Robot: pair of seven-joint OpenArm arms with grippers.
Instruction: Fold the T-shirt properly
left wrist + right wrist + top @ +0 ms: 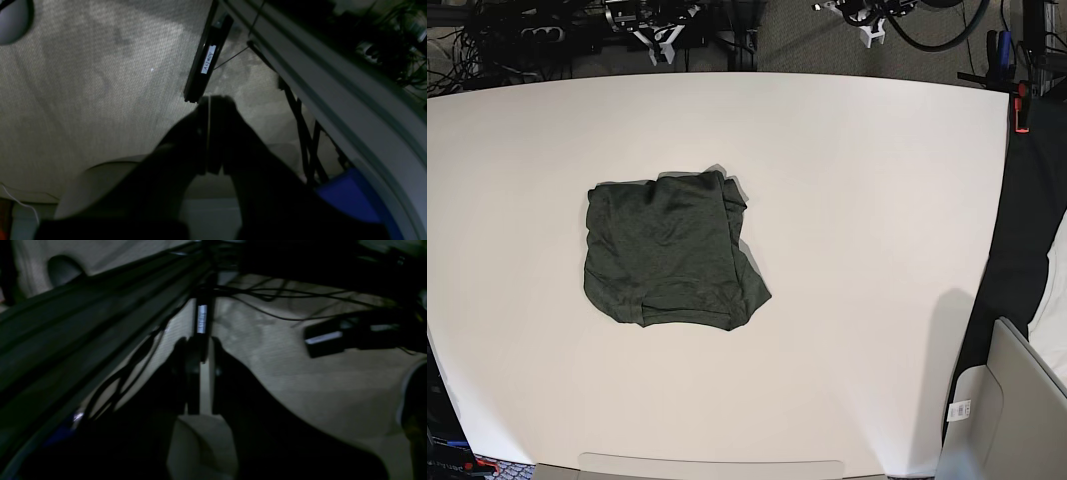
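T-shirt (670, 251) on table (857, 200), no claw near.

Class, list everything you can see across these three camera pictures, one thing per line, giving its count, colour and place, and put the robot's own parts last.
T-shirt: one, dark olive green, folded into a rough rectangle, lying left of centre on the table.
Table: one, white, filling most of the base view.
Cables and stands: several, black and white, on the floor beyond the table's far edge.
Carpet: one, pale beige, under both wrist cameras.
Black box with white label: one, black, on the carpet beside the table frame.
Blue object: one, blue, low at the right of the left wrist view; cannot tell what it is.
Left gripper: one, black, shut, empty, off the table over the carpet.
Right gripper: one, black, shut, empty, over the carpet.
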